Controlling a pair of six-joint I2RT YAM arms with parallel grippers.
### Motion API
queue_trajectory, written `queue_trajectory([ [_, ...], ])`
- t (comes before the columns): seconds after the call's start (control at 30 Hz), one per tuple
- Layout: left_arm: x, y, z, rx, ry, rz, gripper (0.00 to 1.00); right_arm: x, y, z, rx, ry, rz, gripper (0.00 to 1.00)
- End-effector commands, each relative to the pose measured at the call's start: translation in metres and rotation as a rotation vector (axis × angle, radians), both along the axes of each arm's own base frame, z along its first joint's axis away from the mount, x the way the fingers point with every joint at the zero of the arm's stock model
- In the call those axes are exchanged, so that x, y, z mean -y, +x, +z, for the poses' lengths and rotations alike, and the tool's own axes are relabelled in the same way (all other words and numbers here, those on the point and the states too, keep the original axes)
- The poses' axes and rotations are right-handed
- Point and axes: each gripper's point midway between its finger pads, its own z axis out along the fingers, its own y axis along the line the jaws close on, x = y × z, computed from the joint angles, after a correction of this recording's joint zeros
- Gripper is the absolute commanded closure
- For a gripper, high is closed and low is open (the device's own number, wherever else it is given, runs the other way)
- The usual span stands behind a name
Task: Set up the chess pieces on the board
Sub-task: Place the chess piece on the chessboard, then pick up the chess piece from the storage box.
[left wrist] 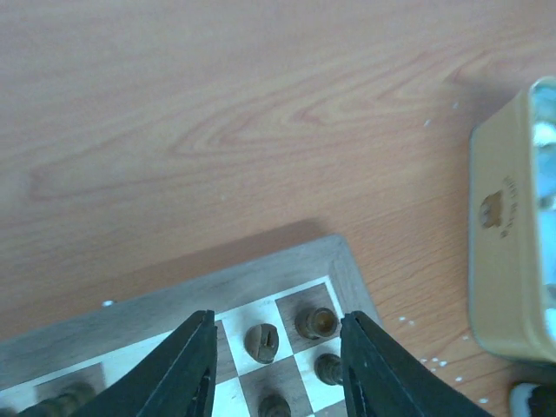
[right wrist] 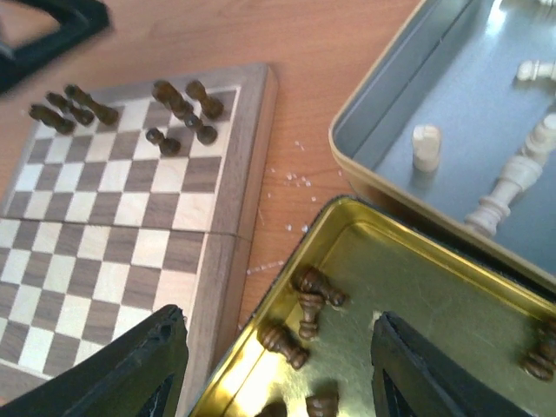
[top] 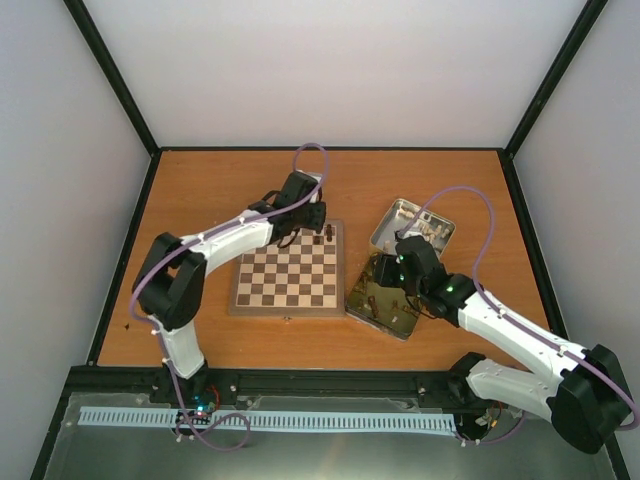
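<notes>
Left hand (left wrist: pixel 278 352) spread open above board (left wrist: pixel 182 300) corner, dark chess pieces (left wrist: pixel 262 342) standing between fingers (left wrist: pixel 187 373), tin (left wrist: pixel 504 252) at right

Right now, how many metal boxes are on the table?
2: a gold box holding brown pieces, and a silver box holding white pieces just behind it.

From overhead I get bright, even light, with only faint soft shadows on the table (top: pixel 200 190). My left wrist view is fairly sharp, the chess pieces (left wrist: pixel 263 342) between the fingers clear. On the right wrist view, glare whitens the far right corner of the silver tin (right wrist: pixel 452 113).
</notes>
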Motion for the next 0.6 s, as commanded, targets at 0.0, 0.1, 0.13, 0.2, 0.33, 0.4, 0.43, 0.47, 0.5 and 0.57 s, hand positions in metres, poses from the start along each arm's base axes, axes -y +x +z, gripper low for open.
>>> queue_trajectory([
  [0.0,-0.012,-0.006,0.070,0.106,-0.072,0.053,0.59,0.002,-0.011,-0.006,-0.113,-0.064,0.037,0.42],
  [0.1,-0.032,-0.020,0.093,0.146,-0.096,0.090,0.56,0.005,-0.027,-0.025,-0.243,-0.123,0.077,0.45],
  [0.13,-0.039,-0.025,0.098,0.153,-0.103,0.103,0.55,0.006,-0.032,-0.031,-0.278,-0.134,0.086,0.47],
  [0.2,-0.055,-0.033,0.106,0.163,-0.116,0.126,0.55,0.005,-0.040,-0.039,-0.322,-0.141,0.110,0.49],
  [0.33,-0.086,-0.048,0.123,0.200,-0.145,0.168,0.54,0.007,-0.047,-0.050,-0.385,-0.174,0.134,0.52],
  [0.4,-0.102,-0.053,0.128,0.219,-0.159,0.205,0.52,0.005,-0.053,-0.058,-0.437,-0.193,0.174,0.52],
  [0.43,-0.110,-0.056,0.131,0.230,-0.170,0.224,0.51,0.003,-0.057,-0.063,-0.461,-0.200,0.197,0.52],
  [0.47,-0.117,-0.059,0.129,0.236,-0.177,0.244,0.50,0.003,-0.061,-0.067,-0.489,-0.206,0.218,0.52],
  [0.5,-0.124,-0.062,0.133,0.250,-0.196,0.264,0.49,0.004,-0.066,-0.071,-0.519,-0.221,0.232,0.53],
  [0.57,-0.132,-0.066,0.133,0.263,-0.229,0.292,0.47,0.002,-0.072,-0.072,-0.566,-0.230,0.265,0.53],
])
